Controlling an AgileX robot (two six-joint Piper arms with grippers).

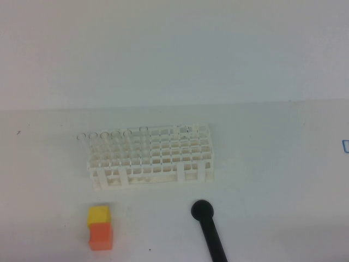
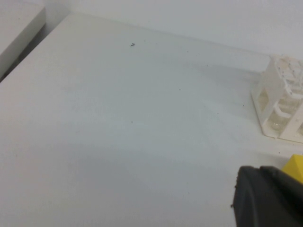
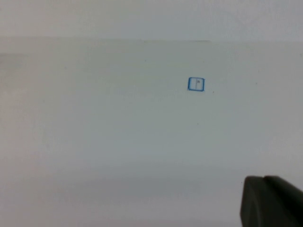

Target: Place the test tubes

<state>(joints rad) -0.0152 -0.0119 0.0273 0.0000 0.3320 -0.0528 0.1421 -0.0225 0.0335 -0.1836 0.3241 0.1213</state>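
A white rack (image 1: 155, 161) is seen at the centre of the desk (image 1: 272, 180), with clear test tubes (image 1: 106, 135) standing along its far row, toward the upper left. A yellow block (image 1: 99, 214) touches an orange block (image 1: 101, 236) at lower left. The left gripper (image 2: 265, 198) is glimpsed near the rack's end, and the right gripper (image 3: 272, 201) over bare desk. How either gripper stands cannot be judged.

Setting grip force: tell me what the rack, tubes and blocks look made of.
Rack: white matte plastic, seemingly moulded, with thin grid walls. Tubes: clear, glass or plastic; only faint rims show. Blocks: matte yellow and orange, rounded edges, perhaps foam or plastic. Left gripper sits by the yellow block, right gripper over bare table.
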